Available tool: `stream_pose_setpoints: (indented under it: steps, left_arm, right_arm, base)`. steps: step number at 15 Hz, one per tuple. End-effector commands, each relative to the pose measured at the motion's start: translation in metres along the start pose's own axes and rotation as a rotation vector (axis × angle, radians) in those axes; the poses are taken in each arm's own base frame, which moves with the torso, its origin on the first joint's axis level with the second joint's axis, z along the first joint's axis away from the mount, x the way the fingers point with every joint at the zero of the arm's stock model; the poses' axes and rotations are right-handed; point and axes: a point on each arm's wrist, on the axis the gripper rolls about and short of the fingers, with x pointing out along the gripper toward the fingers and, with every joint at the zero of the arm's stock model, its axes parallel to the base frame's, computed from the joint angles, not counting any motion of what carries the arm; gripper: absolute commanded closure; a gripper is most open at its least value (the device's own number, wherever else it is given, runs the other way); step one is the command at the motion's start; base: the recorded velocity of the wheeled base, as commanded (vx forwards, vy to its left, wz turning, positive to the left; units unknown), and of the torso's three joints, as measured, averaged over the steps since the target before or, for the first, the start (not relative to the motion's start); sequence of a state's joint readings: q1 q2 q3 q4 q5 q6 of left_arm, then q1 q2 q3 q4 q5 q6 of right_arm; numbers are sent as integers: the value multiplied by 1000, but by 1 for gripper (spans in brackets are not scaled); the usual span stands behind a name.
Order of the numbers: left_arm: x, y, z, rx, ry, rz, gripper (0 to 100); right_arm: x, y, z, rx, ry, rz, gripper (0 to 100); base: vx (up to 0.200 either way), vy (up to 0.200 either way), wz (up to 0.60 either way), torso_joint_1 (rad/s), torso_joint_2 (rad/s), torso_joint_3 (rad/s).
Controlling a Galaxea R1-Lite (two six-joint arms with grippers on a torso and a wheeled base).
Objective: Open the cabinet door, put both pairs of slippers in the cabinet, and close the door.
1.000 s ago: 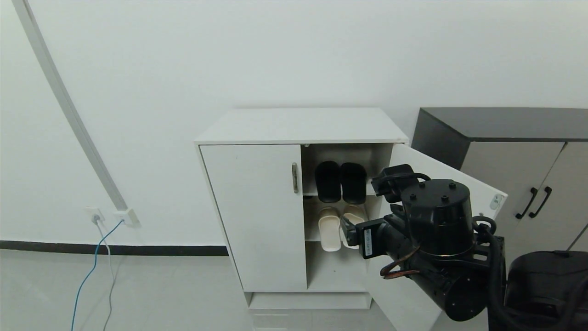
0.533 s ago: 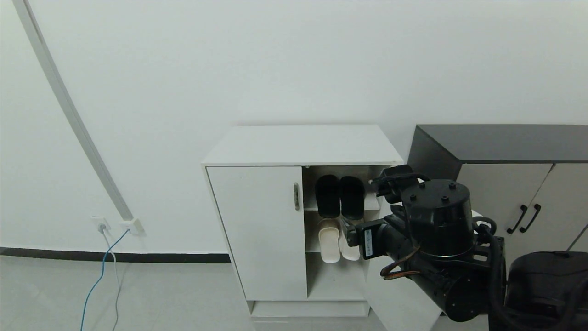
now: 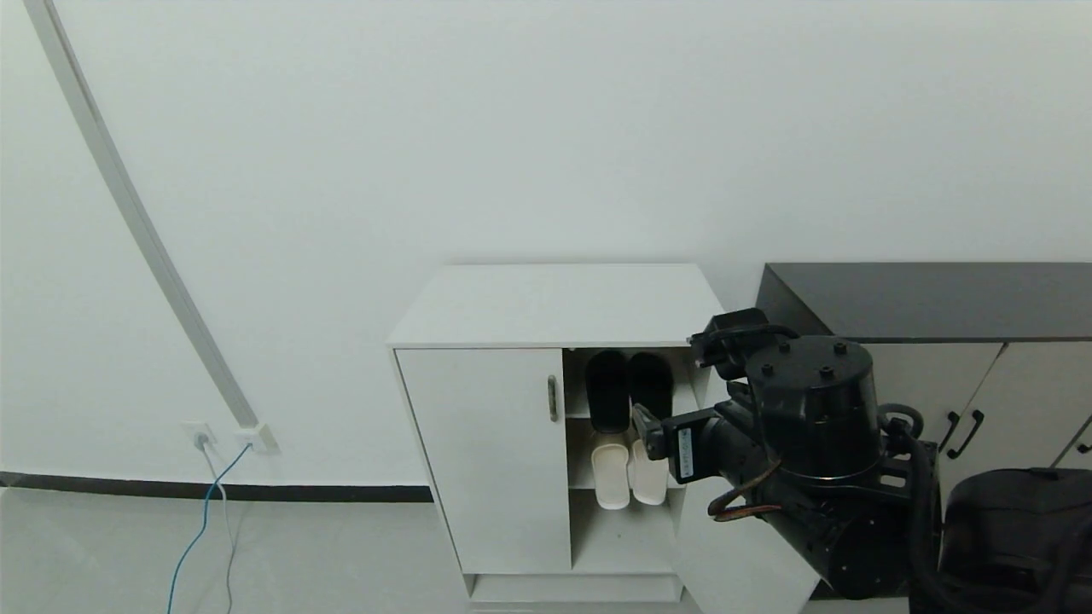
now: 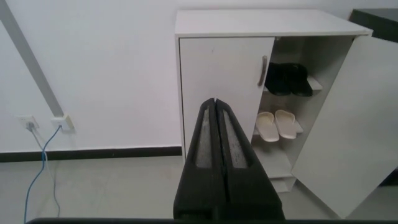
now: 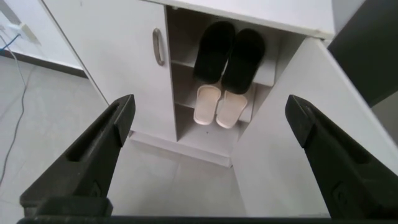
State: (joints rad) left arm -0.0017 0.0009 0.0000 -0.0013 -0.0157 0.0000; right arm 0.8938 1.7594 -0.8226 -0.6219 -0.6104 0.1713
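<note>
Inspecting from the claws outward: the right claw (image 5: 210,102) is spread wide with nothing between its fingers, and the left claw (image 4: 215,106) has its fingers pressed together, likewise empty. Nearest the right claw, just off to its right and standing out toward it, is the open cabinet door (image 5: 292,137). Its inner face is presented and its handle is hidden on the far face. Straight ahead of the claw, past the door's free edge, is the open bay of the cabinet (image 3: 554,303). The white slippers (image 5: 217,106) lie side by side on the middle shelf, with the black slippers (image 5: 227,53) on the shelf above. Beyond and to the claw's left, the other door (image 5: 106,56) is shut, its handle (image 5: 157,46) upright. Assessment: stowing looks complete and only closing remains. The door is a stiff, light, hinged panel with a smooth face, a poor surface to pinch. It is best pushed flat near the free edge, away from the hinges. The slipper heels appear to overhang and may catch.
</note>
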Motion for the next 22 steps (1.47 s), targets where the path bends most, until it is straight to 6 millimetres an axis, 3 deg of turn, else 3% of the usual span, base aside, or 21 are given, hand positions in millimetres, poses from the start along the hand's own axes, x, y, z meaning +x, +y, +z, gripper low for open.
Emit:
stream_pose_setpoints:
  steps: [1,10,15,20,21,22]
  left_arm:
    - [0,0,0,0,0,2,100]
    - [0,0,0,0,-1,1,100]
    - [0,0,0,0,-1,1,100]
    - [0,0,0,0,0,1,100]
    - [0,0,0,0,0,1,100]
    - [0,0,0,0,0,2,100]
  right_arm:
    - [1,-2,-3,-5,9,-5,0]
    - [3,-4,-6,-21,21,-16,0]
    - [2,-5,-7,-35,22,-16,0]
    - [7,-8,-8,-20,9,-31,0]
    - [8,-9,-10,-16,-1,-31,100]
    - [10,-10,-11,-23,-7,-34,100]
  base:
    - [0,0,0,203,-452,-251]
    - [0,0,-67,173,-377,-206]
    - [0,0,-600,26,-51,-26]
    - [0,0,0,0,0,0]
    - [0,0,0,0,0,0]
    - [0,0,0,0,0,0]
